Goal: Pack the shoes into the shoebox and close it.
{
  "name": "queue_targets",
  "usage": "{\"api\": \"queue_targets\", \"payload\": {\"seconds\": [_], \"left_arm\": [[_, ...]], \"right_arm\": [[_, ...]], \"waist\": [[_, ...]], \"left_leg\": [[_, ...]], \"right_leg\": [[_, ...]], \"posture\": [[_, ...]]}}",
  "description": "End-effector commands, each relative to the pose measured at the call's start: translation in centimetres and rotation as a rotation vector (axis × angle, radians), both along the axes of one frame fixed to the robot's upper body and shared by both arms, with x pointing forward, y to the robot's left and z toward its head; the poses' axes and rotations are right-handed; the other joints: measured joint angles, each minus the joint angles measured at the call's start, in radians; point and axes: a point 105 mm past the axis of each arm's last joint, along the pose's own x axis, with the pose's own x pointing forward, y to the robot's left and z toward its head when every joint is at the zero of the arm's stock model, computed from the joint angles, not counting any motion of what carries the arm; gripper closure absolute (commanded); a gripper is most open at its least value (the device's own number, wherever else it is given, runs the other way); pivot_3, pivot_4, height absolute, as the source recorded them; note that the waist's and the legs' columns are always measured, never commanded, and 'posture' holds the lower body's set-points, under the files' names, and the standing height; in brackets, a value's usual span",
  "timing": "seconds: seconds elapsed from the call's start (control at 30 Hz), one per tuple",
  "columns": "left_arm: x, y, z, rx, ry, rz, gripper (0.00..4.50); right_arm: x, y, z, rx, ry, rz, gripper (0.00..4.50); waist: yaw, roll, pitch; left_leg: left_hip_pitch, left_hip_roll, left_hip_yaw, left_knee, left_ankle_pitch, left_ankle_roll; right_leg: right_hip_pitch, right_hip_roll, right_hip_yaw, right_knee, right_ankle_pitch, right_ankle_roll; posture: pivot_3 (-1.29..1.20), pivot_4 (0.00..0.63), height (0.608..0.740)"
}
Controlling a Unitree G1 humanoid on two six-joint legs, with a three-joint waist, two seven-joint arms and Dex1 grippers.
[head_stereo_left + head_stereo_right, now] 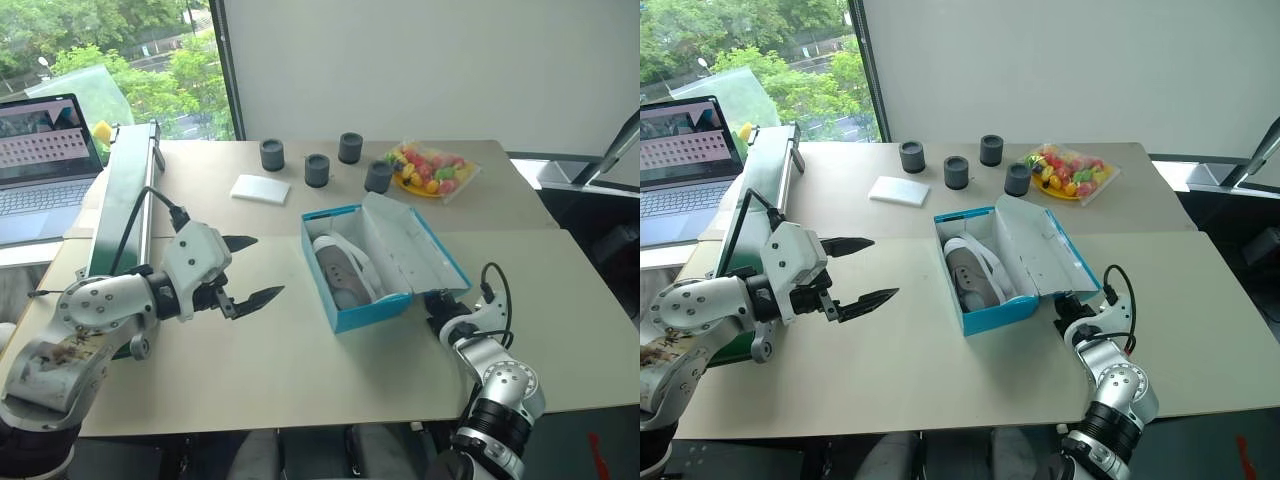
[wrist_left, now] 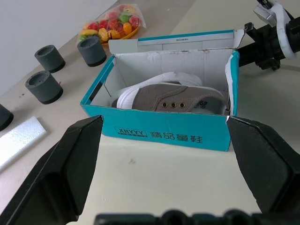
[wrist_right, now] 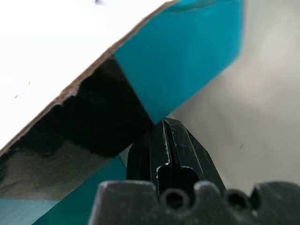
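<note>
Right gripper [image 1: 441, 305], fingers together, sits under the raised lid edge of the turquoise cardboard shoebox [image 1: 370, 310] holding grey-brown canvas shoes [image 1: 343, 270]; left gripper [image 1: 248, 270], jaws apart, hovers well left.

Box [image 1: 372, 308]: turquoise, white inside, mid-worktop, lid [image 1: 410, 245] open, leaning right. Shoes [image 1: 343, 270]: grey-brown, white-trimmed, inside.
</note>
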Motion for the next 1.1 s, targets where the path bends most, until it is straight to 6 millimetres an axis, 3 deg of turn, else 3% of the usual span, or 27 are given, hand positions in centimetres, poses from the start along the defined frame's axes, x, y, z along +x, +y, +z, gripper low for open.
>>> {"api": "queue_targets", "payload": {"seconds": [0.03, 0.3, 0.53, 0.77, 0.83, 0.97, 1.1], "left_arm": [[0.0, 0.2, 1.0, 0.016, -0.045, -0.003, 0.0], [0.1, 0.3, 1.1, 0.021, -0.049, 0.007, 0.0], [-0.1, 0.3, 0.9, 0.019, -0.048, 0.021, 0.0], [-0.1, 0.2, 0.9, 0.011, -0.055, 0.033, 0.0], [0.0, 0.2, 0.9, 0.007, -0.06, 0.039, 0.0], [0.1, 0.2, 1.0, 0.003, -0.067, 0.049, 0.0], [0.1, 0.2, 1.1, 0.0, -0.076, 0.059, 0.0]], "right_arm": [[0.1, 0.0, -0.6, 0.105, -0.037, -0.104, 4.46], [1.4, 1.4, 4.6, 0.186, -0.35, -0.073, 4.46], [1.2, 1.9, 8.9, 0.172, -0.575, 0.023, 4.46], [0.1, 3.8, 14.3, 0.164, -0.822, 0.225, 4.46], [-1.1, 4.8, 16.7, 0.156, -0.937, 0.343, 4.46], [-1.7, 6.5, 18.2, 0.108, -0.984, 0.492, 4.46], [-1.8, 12.9, 18.3, -0.209, -0.906, 0.868, 4.46]], "waist": [[-0.001, 0.0, 0.0], [-0.009, 0.011, 0.007], [-0.01, 0.014, 0.008], [-0.009, 0.014, 0.008], [-0.009, 0.014, 0.008], [-0.009, 0.014, 0.009], [-0.012, 0.014, 0.009]], "left_leg": [[0.0, 0.0, 0.0, 0.0, 0.0, 0.0], [-0.003, 0.001, 0.001, -0.001, 0.0, 0.0], [-0.013, 0.002, 0.002, -0.005, 0.0, 0.0], [-0.014, 0.002, 0.002, -0.004, 0.0, 0.0], [-0.014, 0.002, 0.002, -0.004, 0.0, 0.0], [-0.014, 0.003, 0.002, -0.004, 0.0, 0.0], [-0.014, 0.002, 0.003, -0.003, 0.0, 0.0]], "right_leg": [[0.0, 0.0, 0.0, 0.0, 0.0, 0.0], [-0.004, 0.0, 0.001, 0.0, 0.0, 0.0], [-0.019, 0.002, 0.003, 0.005, 0.004, -0.008], [-0.02, 0.002, 0.003, 0.005, 0.004, -0.008], [-0.02, 0.002, 0.003, 0.004, 0.004, -0.008], [-0.02, 0.003, 0.003, 0.004, 0.004, -0.008], [-0.02, 0.003, 0.004, 0.005, 0.004, -0.008]], "posture": [[0.0, 0.15, 0.728], [0.0, 0.15, 0.728], [0.0, 0.15, 0.728], [0.0, 0.15, 0.728], [0.0, 0.15, 0.728], [0.0, 0.15, 0.728], [0.0, 0.15, 0.728]]}}
